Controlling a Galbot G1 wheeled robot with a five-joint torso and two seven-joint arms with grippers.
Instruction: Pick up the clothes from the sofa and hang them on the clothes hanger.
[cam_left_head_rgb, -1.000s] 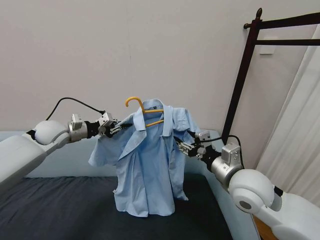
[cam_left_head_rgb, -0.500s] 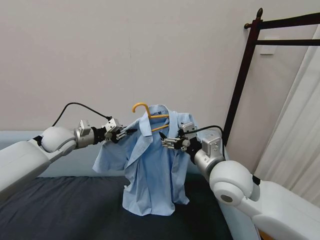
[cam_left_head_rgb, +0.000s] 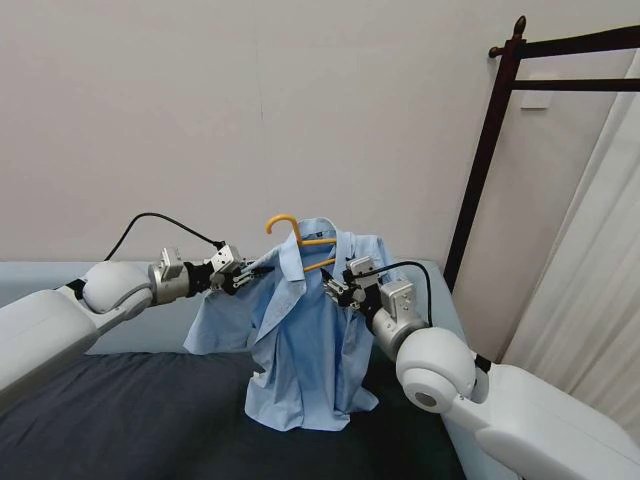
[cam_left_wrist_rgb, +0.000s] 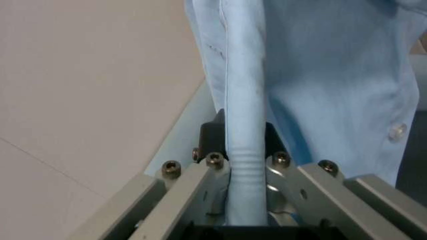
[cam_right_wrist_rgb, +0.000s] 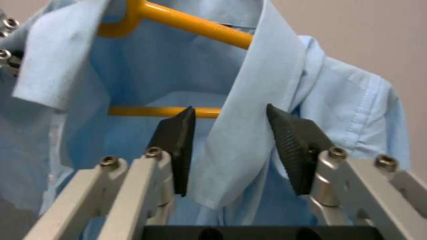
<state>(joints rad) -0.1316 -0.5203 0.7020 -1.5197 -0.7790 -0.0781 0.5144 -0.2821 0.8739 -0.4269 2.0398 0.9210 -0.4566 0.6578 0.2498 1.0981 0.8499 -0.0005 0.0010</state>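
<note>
Shirt (cam_left_head_rgb: 305, 340) location?
— On the yellow hanger (cam_left_head_rgb: 290, 228), hanging over the sofa (cam_left_head_rgb: 120, 420).
End effector status?
— Left end effector (cam_left_head_rgb: 245, 272) clamped on shirt fabric; right end effector (cam_left_head_rgb: 335, 288) fingers apart, straddling the collar (cam_right_wrist_rgb: 257, 75).

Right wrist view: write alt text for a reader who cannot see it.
The right gripper is open, its two dark fingers on either side of the collar flap of a light blue shirt. The shirt is draped on a yellow hanger, against a pale wall.
</note>
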